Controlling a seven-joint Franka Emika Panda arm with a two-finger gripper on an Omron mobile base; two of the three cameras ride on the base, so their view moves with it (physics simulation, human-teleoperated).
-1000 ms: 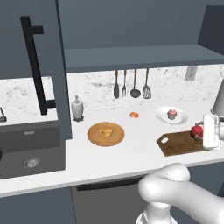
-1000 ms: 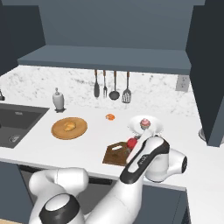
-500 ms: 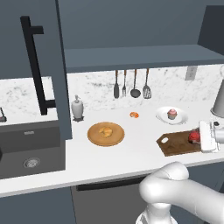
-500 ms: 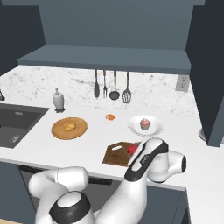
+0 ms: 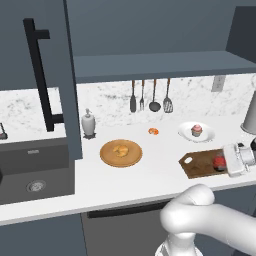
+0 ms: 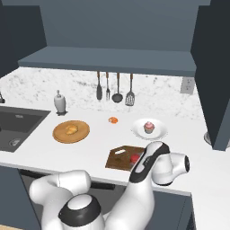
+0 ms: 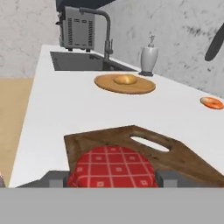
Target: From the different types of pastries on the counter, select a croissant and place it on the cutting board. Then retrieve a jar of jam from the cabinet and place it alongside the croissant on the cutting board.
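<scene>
The jar of jam, dark red with a red checked lid, rests on the near end of the dark brown cutting board. My gripper is shut on the jar, one fingertip pressed to each side. From the base I see the jar and gripper at the board's right end. The croissant lies on the round tan plate, left of the board. Behind the board are the orange glazed piece and the pink cupcake. The cabinet door stands open.
The cupcake sits on a white plate. A soap dispenser stands by the dark sink. Utensils hang on the back wall under the cabinet shelf. A silver pot stands at far right.
My gripper has come down with the jar, from a little above the board to resting on it. The pastries and plates have not moved.
</scene>
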